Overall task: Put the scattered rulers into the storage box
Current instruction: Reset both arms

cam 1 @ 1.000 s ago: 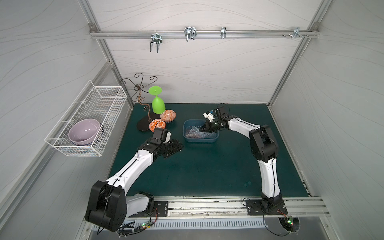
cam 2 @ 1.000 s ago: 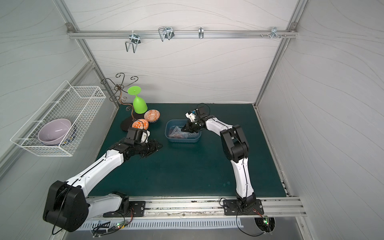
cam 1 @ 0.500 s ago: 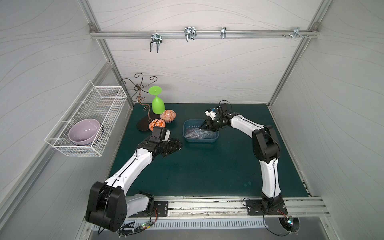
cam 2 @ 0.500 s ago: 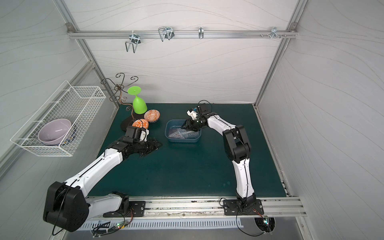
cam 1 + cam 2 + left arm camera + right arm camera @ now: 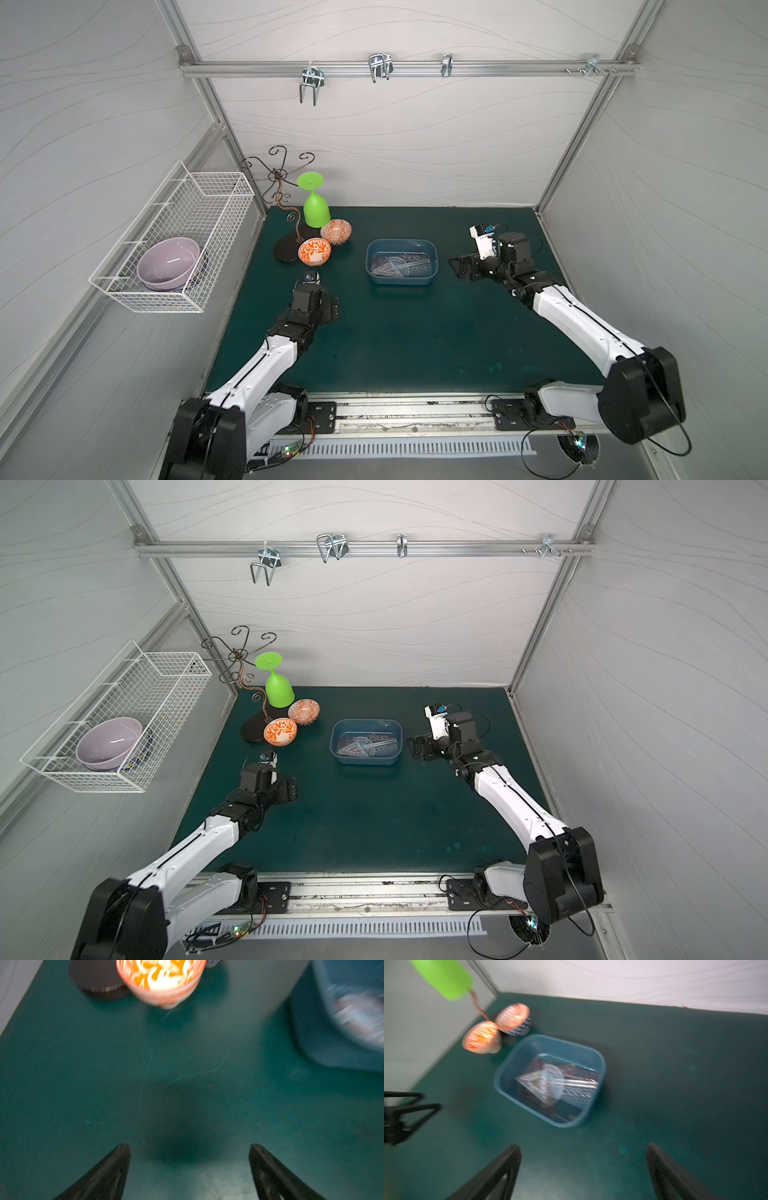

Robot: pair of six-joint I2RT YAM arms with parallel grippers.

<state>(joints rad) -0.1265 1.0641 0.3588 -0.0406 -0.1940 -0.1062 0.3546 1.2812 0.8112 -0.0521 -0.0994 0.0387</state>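
The storage box is a shallow blue tub at the middle back of the green mat. The rulers lie piled inside it, clear and smoky; the right wrist view shows a set square and a protractor on top. No ruler shows on the mat. My right gripper hangs open and empty just right of the box. My left gripper is open and empty over bare mat, left of and nearer than the box.
Two orange patterned bowls, an upturned green goblet and a black wire stand crowd the back left corner. A white wire basket with a purple bowl hangs on the left wall.
My right gripper has opened over the box and drawn back to its right. My left gripper has opened wider and pulled back toward the front.
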